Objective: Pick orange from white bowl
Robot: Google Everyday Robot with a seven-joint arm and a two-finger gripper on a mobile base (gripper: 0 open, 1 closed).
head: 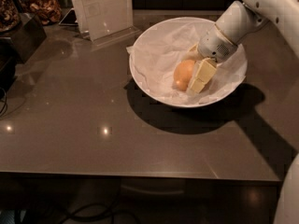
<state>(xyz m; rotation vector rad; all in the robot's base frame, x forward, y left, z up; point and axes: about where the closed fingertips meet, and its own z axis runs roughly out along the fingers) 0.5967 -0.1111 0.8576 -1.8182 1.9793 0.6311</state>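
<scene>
The orange [182, 73] lies in the white bowl [145, 78], on the crumpled white paper lining, a little in front of the bowl's middle. My gripper [191, 71] reaches down into the bowl from the upper right on a white arm. It is open, with one cream finger [202, 76] against the orange's right side and the other behind the orange at its far side. The orange rests on the paper between them.
A clear acrylic sign holder [105, 10] stands just behind the bowl to the left. Dark containers with snacks [42, 6] sit at the far left corner. The brown table's front edge [140, 174] runs across the lower part of the view.
</scene>
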